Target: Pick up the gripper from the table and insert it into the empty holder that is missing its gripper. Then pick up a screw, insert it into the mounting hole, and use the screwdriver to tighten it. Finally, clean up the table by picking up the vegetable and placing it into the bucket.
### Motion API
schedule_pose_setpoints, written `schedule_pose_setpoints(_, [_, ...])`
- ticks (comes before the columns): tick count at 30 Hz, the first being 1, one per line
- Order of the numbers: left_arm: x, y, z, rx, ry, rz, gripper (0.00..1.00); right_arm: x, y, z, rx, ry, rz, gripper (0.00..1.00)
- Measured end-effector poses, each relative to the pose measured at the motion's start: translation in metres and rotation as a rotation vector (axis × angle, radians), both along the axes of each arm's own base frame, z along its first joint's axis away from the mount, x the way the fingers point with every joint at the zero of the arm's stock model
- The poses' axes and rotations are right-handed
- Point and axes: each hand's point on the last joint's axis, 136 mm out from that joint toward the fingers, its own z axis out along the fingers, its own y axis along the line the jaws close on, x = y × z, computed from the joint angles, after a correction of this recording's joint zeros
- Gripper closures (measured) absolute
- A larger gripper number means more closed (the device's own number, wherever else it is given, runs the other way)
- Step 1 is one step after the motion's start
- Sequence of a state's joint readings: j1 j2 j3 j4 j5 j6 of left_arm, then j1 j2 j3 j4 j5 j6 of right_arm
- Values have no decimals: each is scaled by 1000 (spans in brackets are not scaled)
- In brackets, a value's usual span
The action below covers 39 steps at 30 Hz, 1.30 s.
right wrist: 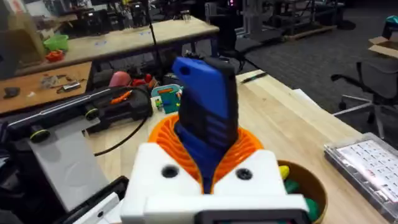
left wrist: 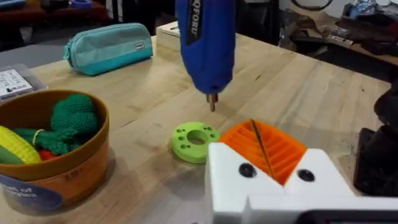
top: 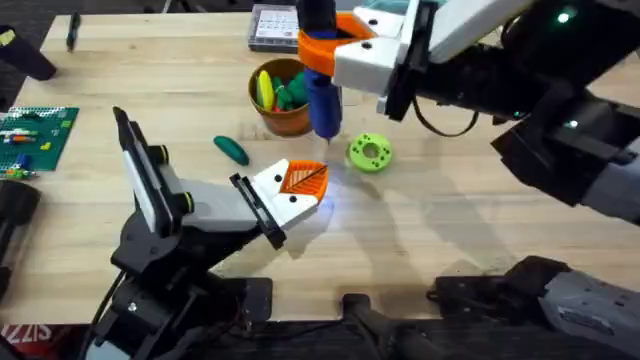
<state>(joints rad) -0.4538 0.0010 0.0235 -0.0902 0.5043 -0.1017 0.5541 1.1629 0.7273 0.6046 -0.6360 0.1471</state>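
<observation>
Overhead view puts the right end effector [top: 335, 55] near twelve o'clock on the counter [top: 470, 220], its orange ribbed pads clamped around the blue screwdriver [top: 322, 100]. The tool hangs almost upright with its thin metal tip pointing down, poised just above the left end effector [top: 298, 185], which sits near the centre with its orange fingers pressed together and nothing between them. In the left wrist view the screwdriver [left wrist: 206, 43] hovers with its tip clear of the orange fingers [left wrist: 264, 146], not yet touching. The right wrist view shows the screwdriver [right wrist: 205, 106] handle squeezed between the ribbed pads [right wrist: 245, 146] about midway along its length.

The bucket [top: 283, 100] stands at about eleven o'clock of the left end effector, already holding toy produce, and the dark green vegetable [top: 231, 149] lies on the counter at its seven o'clock. A lime-green disc [top: 370, 153] rests at about two o'clock of the left end effector.

The screwdriver looks rigid and fairly weighty, with a smooth plastic barrel that could twist in the grip; a hold across the thick handle, as now, seems soundest. The vegetable appears soft and light, best pinched across its middle.
</observation>
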Motion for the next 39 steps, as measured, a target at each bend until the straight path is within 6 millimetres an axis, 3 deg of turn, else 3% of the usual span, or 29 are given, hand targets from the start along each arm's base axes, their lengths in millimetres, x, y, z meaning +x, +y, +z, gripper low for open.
schedule_pose_setpoints(6, [0,0,0,0,0,0,989,-10,-4,49,154,-127,25,951])
schedule_pose_setpoints(8, [0,0,0,0,0,0,989,-15,-3,56,178,-134,38,951])
schedule_pose_setpoints(14, [0,0,0,0,0,0,989,-31,15,49,170,-105,103,951])
schedule_pose_setpoints(25, [0,0,0,0,0,0,989,-66,45,41,129,-213,204,951])
schedule_pose_setpoints(39, [0,0,0,0,0,0,989,-76,59,37,129,-203,215,951])
